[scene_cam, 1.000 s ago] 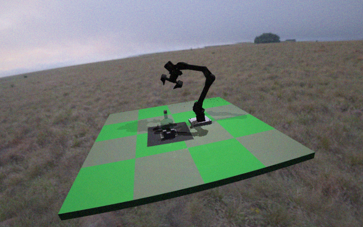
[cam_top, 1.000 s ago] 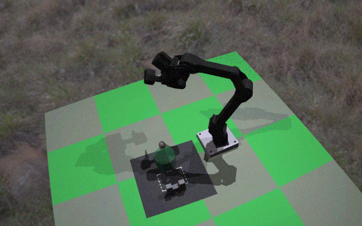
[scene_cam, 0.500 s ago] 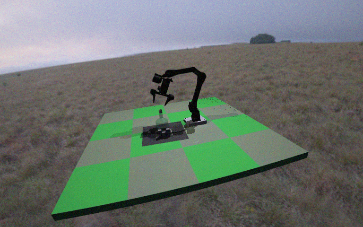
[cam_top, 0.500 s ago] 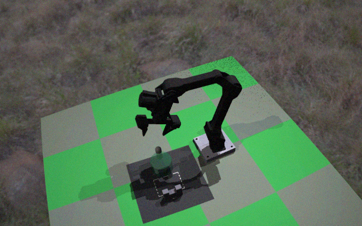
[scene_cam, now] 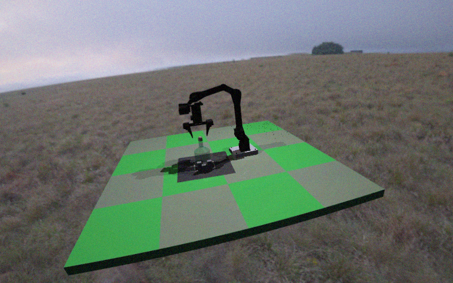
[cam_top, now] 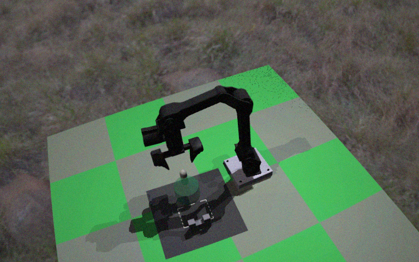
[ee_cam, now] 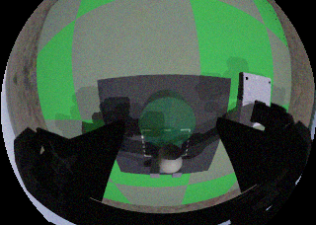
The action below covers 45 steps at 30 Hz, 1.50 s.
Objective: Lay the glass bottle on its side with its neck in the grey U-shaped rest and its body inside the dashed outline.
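Near the top view's centre, the gripper (cam_top: 180, 164) (scene_cam: 199, 136) (ee_cam: 173, 124) is hovering wide-jawed and empty above the upright, translucent green glass bottle (cam_top: 186, 188) (scene_cam: 202, 152) (ee_cam: 167, 121).

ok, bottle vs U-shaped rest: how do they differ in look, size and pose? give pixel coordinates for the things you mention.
Look: the bottle (cam_top: 186, 188) (scene_cam: 202, 152) (ee_cam: 167, 121) is see-through green with a pale cap; the U-shaped rest (cam_top: 199, 221) (scene_cam: 203, 164) is opaque grey.
Size: the bottle stands clearly taller; the rest is low.
Pose: the bottle is upright on its base; the rest sits with its notch facing up.
Shared: both are on the dark mat (cam_top: 173, 248) (scene_cam: 187, 177) (ee_cam: 116, 84).
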Tool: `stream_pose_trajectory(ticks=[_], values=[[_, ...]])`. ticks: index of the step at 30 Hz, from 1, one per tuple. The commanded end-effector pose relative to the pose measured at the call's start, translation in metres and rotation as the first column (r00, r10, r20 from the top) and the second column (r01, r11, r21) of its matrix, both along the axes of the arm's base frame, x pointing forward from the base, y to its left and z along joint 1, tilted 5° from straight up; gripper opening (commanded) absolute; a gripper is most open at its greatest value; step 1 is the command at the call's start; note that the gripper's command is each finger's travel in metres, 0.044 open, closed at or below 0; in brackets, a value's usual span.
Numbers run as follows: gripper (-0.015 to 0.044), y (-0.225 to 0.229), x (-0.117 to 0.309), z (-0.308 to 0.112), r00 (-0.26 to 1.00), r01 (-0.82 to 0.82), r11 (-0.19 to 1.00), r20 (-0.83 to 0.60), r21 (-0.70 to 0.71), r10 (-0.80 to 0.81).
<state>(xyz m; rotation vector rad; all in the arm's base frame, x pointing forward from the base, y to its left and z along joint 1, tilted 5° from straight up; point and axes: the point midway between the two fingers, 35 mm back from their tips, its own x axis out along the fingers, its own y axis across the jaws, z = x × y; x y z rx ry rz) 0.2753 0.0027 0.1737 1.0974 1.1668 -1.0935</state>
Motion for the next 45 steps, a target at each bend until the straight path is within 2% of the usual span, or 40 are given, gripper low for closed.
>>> stream_pose_trajectory(ticks=[1, 29, 41, 42, 45], values=[[0.0440, 0.002, 0.001, 0.003, 1.000, 0.003, 1.000, 0.003, -0.005, -0.003], [0.0440, 0.045, -0.005, 0.000, 1.000, 0.003, 1.000, 0.002, -0.001, -0.003], [0.0125, 0.045, -0.005, 0.000, 1.000, 0.003, 1.000, 0.002, -0.001, -0.003], [0.0105, 0.045, -0.005, 0.000, 1.000, 0.003, 1.000, 0.002, -0.001, -0.003], [0.0105, 0.045, -0.005, 0.000, 1.000, 0.003, 1.000, 0.002, -0.001, -0.003]])
